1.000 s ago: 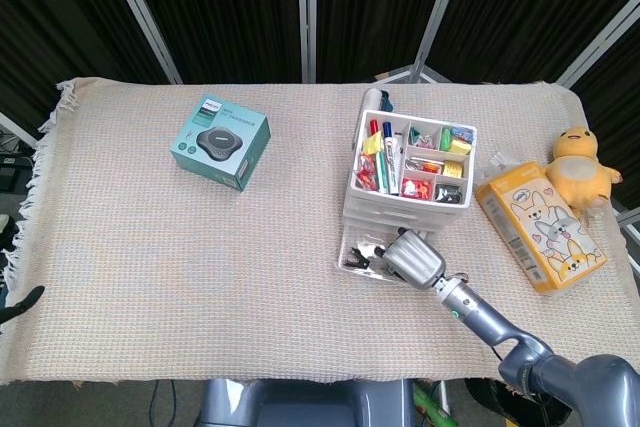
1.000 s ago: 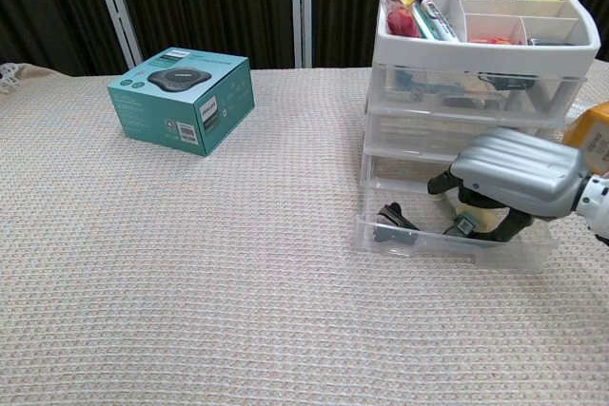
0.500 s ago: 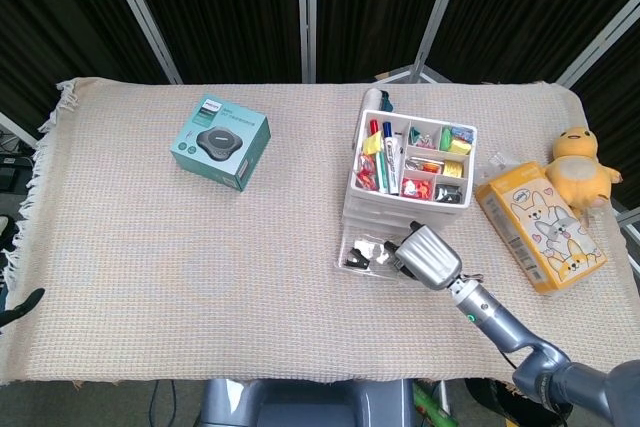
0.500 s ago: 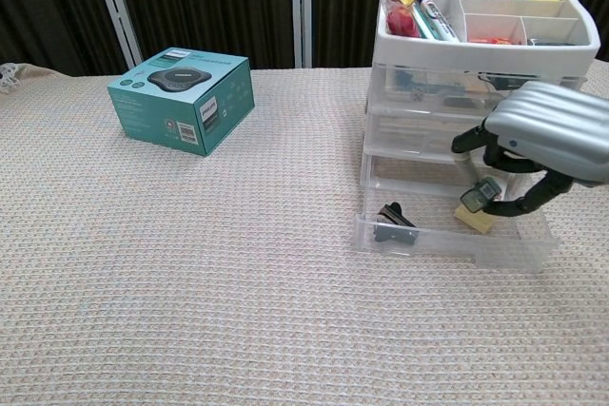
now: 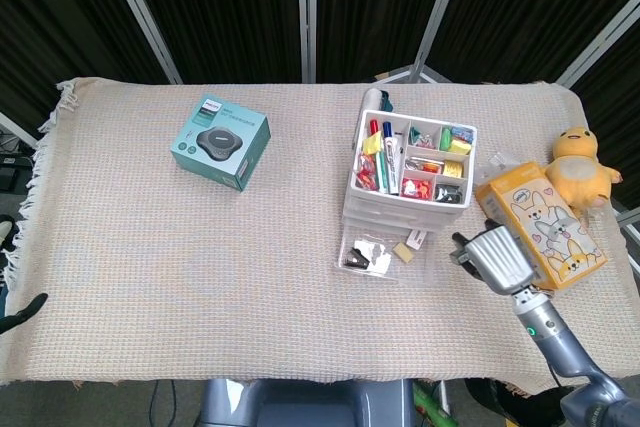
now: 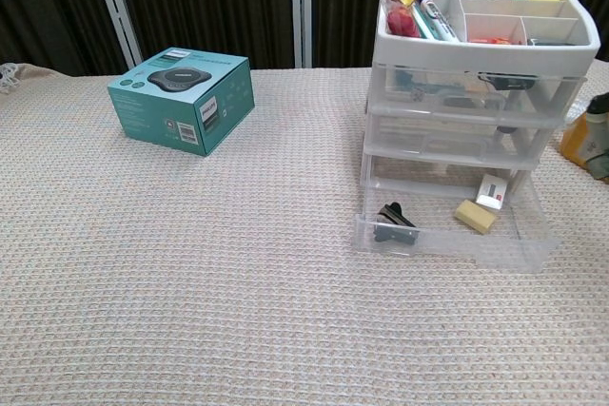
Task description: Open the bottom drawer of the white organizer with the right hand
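Head view, teal box (image 5: 220, 144) well left of organizer (image 5: 410, 169) (orange carton (image 5: 538, 225) right)

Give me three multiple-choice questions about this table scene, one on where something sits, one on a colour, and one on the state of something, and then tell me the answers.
1. Where is the teal box relative to the white organizer?
A. To its left in the head view
B. On top of it
C. Inside its bottom drawer

2. What colour is the plush toy at the table's right edge?
A. Blue
B. Yellow
C. Black

3. What state is the bottom drawer of the organizer in?
A. Pushed fully in
B. Removed and lying on the teal box
C. Pulled out, with its contents showing

Answers:
1. A, the box stands apart on the cloth, well to the organizer's left.
2. B, its body shows yellow beside the orange carton.
3. C, the clear drawer juts forward from the frame and small items lie in it, while the right hand is off to the side, clear of it.
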